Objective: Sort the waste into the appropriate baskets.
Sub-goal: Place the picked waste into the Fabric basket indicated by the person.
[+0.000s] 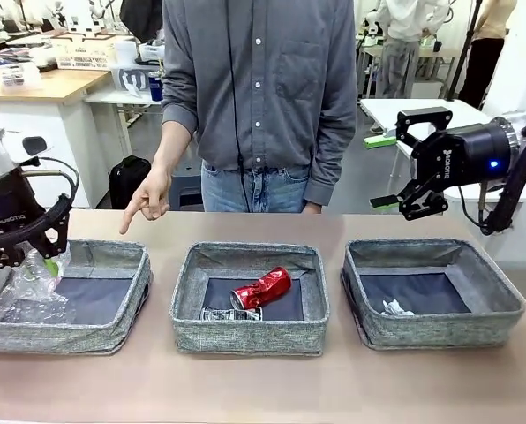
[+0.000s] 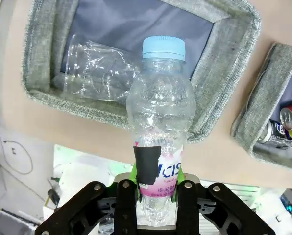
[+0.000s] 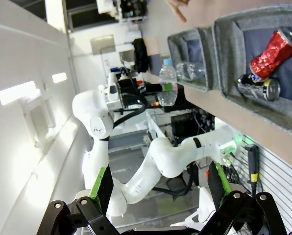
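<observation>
Currently left gripper (image 2: 156, 193) pinches the clear bottle (image 2: 160, 122) low on its labelled body, above left basket's (image 2: 224, 107) rim. Looks empty: light, thin-walled, slick, prob. crushable. Right gripper (image 1: 402, 172) spread wide, w/ nothing held.

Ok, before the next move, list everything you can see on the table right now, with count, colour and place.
baskets: 3, grey fabric with dark bottoms, in a row: left basket, middle basket, right basket
plastic bottle: 1, clear with blue cap, held above the near edge of the left basket
plastic cup: 1, clear, lying in the left basket
red can: 1, crushed, in the middle basket
dark printed can: 1, in the middle basket beside the red can
paper wad: 1, white, in the right basket
person's hand: 1, pointing down toward the left basket
left gripper: shut on the plastic bottle
right gripper: open, raised behind the right basket
</observation>
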Tool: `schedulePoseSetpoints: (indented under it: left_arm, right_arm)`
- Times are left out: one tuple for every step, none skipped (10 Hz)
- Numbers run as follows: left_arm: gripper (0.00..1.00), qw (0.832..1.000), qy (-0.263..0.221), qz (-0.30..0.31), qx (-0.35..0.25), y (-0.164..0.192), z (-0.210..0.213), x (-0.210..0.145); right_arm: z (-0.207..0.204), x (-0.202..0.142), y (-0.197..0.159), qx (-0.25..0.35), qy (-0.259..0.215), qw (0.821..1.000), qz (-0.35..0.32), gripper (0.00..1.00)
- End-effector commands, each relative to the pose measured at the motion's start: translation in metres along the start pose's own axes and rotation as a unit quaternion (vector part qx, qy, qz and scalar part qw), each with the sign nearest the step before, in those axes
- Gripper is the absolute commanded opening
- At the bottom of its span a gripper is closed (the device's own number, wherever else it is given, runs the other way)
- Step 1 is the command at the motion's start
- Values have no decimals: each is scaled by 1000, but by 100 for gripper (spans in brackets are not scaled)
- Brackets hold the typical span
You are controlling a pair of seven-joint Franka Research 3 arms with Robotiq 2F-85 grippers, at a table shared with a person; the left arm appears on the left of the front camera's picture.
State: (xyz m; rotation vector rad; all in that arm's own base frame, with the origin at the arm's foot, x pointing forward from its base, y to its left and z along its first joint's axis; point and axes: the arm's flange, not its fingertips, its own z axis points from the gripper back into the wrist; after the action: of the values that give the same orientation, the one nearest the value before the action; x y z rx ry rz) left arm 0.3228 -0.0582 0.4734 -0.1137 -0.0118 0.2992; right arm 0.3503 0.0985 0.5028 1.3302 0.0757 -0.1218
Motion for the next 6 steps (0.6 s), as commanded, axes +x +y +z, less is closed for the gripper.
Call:
schedulePoseSetpoints:
  left_arm:
    - [24, 1000, -9, 9, -15, 0, -5, 0]
    - [24, 999, -21, 16, -20, -1, -7, 1]
    - [24, 998, -42, 30, -21, -2, -8, 2]
    - [24, 995, -84, 62, -11, -1, -9, 6]
    - [24, 993, -95, 73, -9, -1, -10, 9]
    - [24, 994, -84, 63, -1, -4, -12, 10]
  right_arm:
    - [-1, 0, 3, 8, 0, 1000, -3, 100]
    - [-1, 0, 3, 8, 0, 1000, -3, 100]
    - [-1, 0, 3, 8, 0, 1000, -3, 100]
    - [-1, 0, 3, 8, 0, 1000, -3, 100]
    - [-1, 0, 3, 8, 0, 1000, -3, 100]
    - [-1, 0, 3, 8, 0, 1000, -3, 100]
